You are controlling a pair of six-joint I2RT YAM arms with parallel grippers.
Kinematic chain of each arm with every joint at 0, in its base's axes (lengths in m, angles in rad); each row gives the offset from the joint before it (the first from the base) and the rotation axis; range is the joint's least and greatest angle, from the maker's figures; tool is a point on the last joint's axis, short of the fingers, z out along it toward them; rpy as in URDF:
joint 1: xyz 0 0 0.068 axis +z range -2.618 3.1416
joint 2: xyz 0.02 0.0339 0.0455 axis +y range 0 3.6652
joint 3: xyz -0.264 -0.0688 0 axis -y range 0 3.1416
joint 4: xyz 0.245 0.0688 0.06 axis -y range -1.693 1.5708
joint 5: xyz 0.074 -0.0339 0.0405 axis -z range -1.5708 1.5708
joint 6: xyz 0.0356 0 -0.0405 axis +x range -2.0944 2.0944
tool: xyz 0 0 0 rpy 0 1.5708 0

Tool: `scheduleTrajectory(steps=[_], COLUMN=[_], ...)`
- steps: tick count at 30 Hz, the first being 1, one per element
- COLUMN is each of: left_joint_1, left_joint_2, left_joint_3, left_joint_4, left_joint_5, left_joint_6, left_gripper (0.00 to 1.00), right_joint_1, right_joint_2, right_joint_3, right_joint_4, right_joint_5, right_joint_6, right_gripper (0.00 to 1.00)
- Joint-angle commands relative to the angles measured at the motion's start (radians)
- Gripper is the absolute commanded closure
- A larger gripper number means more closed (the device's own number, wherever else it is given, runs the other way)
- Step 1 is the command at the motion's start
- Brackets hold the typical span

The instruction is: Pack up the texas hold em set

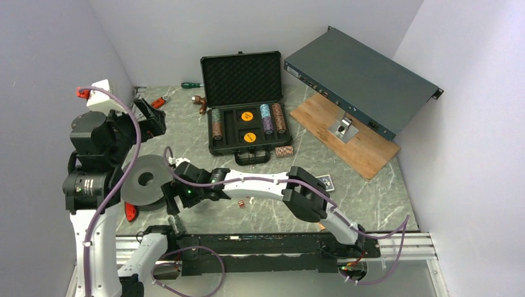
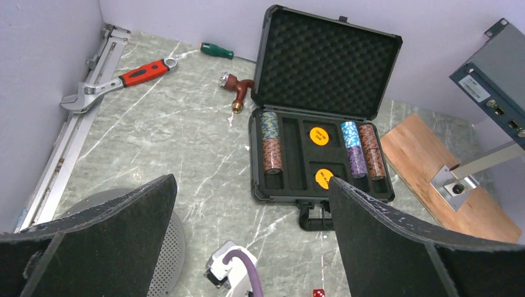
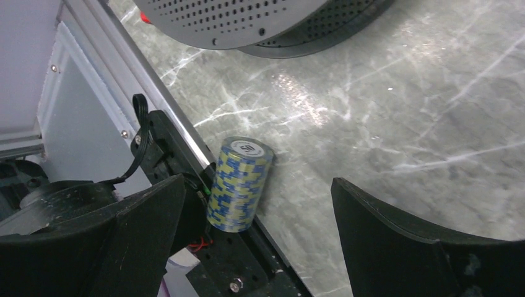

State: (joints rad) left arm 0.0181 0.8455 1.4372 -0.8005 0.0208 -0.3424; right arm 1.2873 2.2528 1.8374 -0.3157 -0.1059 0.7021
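Note:
The black case (image 1: 244,145) lies open at the back centre, its foam lid (image 2: 325,62) upright. Striped chip stacks (image 2: 270,143) (image 2: 362,148) lie in its slots beside two orange discs (image 2: 319,135). My right gripper (image 3: 258,182) is open low at the near table edge (image 1: 173,207). A blue-and-yellow chip stack (image 3: 239,184) lies on its side between its fingers, close to the left finger, untouched. My left gripper (image 2: 252,182) is open and empty, held high at the left (image 1: 150,117). A red die (image 2: 318,292) lies on the table. Blue cards (image 1: 325,181) and red cards (image 1: 284,150) lie in front of the case.
A grey perforated disc (image 1: 145,182) sits at the near left. The grey-green rack box (image 1: 359,80) leans over a wooden board (image 1: 356,145) at the back right. A wrench (image 2: 124,77), a screwdriver (image 2: 216,51) and a brown fitting (image 2: 235,90) lie at the back left.

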Motion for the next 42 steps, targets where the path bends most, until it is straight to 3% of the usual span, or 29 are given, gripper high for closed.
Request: scheduleTrajectory(steps=[1,12,27,36,42], left_joint_1=[-0.003,-0.003,-0.003,-0.003,-0.003], left_joint_2=[-0.02,-0.072,-0.152,-0.174,-0.183], left_joint_3=[0.045,0.024,-0.009,-0.024,-0.039], left_joint_4=[-0.031,-0.015,-0.012,-0.013,-0.006], left_joint_5=[-0.013,0.003,0.023,0.02,0.019], left_joint_6=[-0.005,0.01,0.001,0.002,-0.001], left_gripper=[0.0,0.0,0.0,0.0,0.0], right_joint_1=[0.029,0.085,0.101,0.106,0.106], right_joint_2=[0.024,0.115,0.215,0.171,0.136], right_joint_3=[0.093,0.206,0.292,0.238,0.198], right_joint_4=[-0.042,-0.2,-0.25,-0.253,-0.267], right_joint_5=[0.017,0.158,0.156,0.19,0.223], right_joint_6=[0.022,0.067,0.086,0.101,0.1], right_gripper=[0.11,0.16,0.24,0.36,0.53])
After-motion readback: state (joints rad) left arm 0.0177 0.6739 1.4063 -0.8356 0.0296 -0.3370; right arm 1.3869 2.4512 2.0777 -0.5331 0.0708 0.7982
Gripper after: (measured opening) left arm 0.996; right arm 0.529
